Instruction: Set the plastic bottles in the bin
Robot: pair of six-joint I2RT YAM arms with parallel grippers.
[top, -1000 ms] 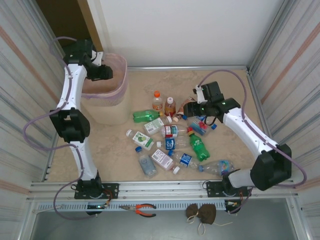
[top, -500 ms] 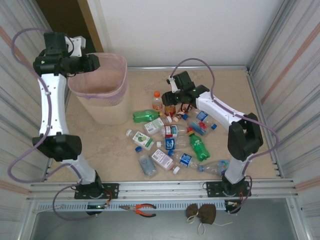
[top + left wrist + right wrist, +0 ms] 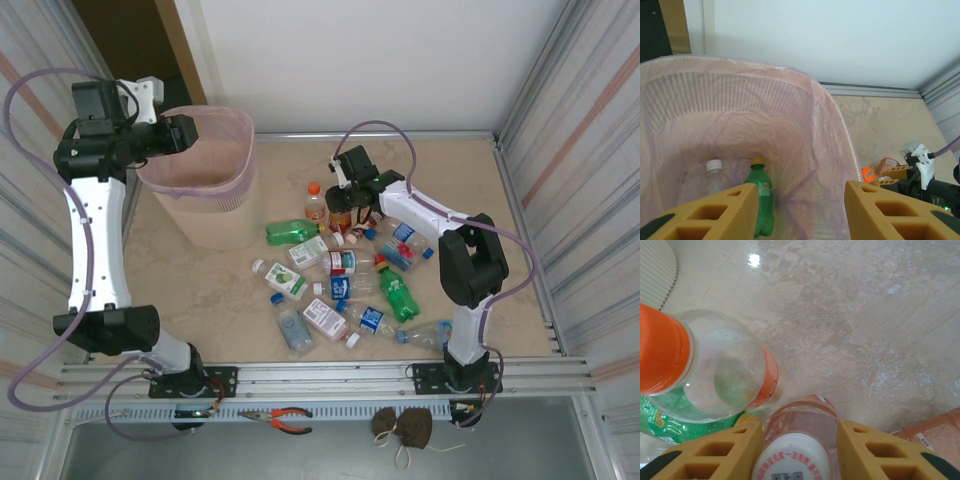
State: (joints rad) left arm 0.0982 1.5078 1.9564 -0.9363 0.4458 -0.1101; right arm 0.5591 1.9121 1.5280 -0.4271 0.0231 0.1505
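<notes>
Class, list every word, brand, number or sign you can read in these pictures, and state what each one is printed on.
Nothing here reads as clear text.
On the white-capped bottle: a square code on its cap, too blurred to read.
On the green bottle in the bin: label print too small.
On the scattered bottles: coloured labels, all too small to read.

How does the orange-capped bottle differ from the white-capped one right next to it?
The orange-capped bottle is clear with an orange band below its shoulder; the white-capped bottle is tinted pinkish-brown. The orange-capped bottle stands free, just outside the right hand, while the white-capped bottle sits between that hand's two fingers. Both stand upright on the table with their caps on.
</notes>
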